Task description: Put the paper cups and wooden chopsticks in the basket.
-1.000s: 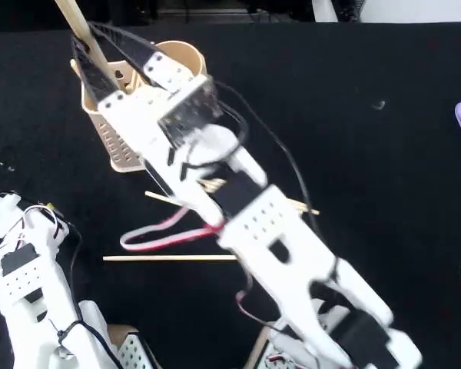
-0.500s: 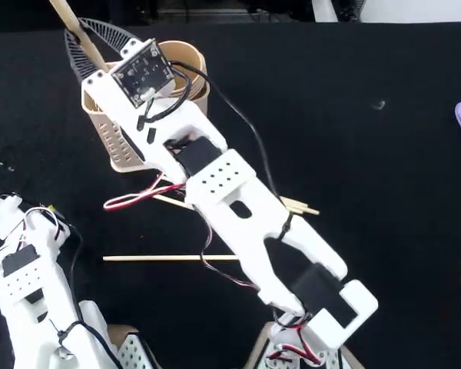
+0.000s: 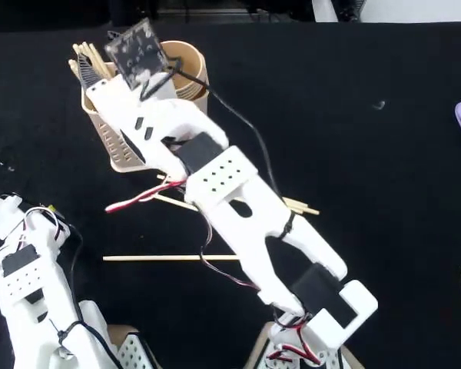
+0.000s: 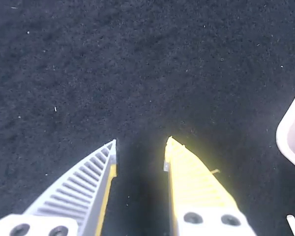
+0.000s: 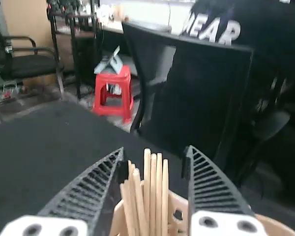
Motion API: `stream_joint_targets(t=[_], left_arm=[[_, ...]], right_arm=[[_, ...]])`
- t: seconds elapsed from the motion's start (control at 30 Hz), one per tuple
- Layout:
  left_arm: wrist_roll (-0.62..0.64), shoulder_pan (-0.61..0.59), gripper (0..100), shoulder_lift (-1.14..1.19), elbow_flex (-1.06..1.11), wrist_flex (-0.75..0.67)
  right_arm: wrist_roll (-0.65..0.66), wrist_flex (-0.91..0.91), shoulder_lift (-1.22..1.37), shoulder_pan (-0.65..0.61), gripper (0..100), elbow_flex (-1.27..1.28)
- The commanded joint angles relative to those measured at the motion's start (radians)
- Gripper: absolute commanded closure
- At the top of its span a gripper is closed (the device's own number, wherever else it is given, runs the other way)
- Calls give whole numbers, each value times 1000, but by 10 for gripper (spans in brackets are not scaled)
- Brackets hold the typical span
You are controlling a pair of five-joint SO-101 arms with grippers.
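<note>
- My right gripper (image 5: 155, 160) hangs over the basket (image 3: 119, 150), which stands near the far left corner of the table (image 3: 369, 192). Its jaws are about half open and grip nothing.
- A bundle of chopsticks (image 5: 155, 187) stands upright in the basket, rising between those jaws. I cannot tell whether either jaw touches a stick.
- The paper cups (image 3: 190, 69) sit stacked in the basket too, on the side away from the table's left edge.
- Two lots of sticks lie loose on the table. The flat chopstick (image 3: 169, 258) runs parallel to the near edge, towards the near left corner. The slanted chopsticks (image 3: 300, 205) lie between it and the basket, partly under my right arm (image 3: 223, 177).
- From my right gripper both lots lie back towards the near edge, so I judge the next pick needs a pull-back and a turn to close across a stick's long axis.
- My left gripper (image 4: 140, 145) points down at bare table, jaws parted narrowly and holding nothing.
- My left arm (image 3: 23, 284) sits at the near left corner, closer to the flat chopstick's left end, and I judge it has the shorter reach.
</note>
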Motion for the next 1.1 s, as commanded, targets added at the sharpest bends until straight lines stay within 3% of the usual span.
stream_joint_targets(t=[0.0,0.23,0.37,0.67,0.9,1.07], left_arm=[[-6,13,837,-18,-15,-15],[-6,12,837,-18,-16,-15],[-6,7,837,-18,-19,-15],[-6,5,837,-18,-19,-15],[-6,5,837,-18,-21,-15],[-6,5,837,-18,-21,-15]], right_arm=[[-38,198,-154,20,825,-101],[-40,844,-475,14,822,19],[-32,974,-591,14,822,291],[126,605,-653,-180,825,1013],[173,503,-611,-301,825,1148],[226,407,-475,-288,825,1152]])
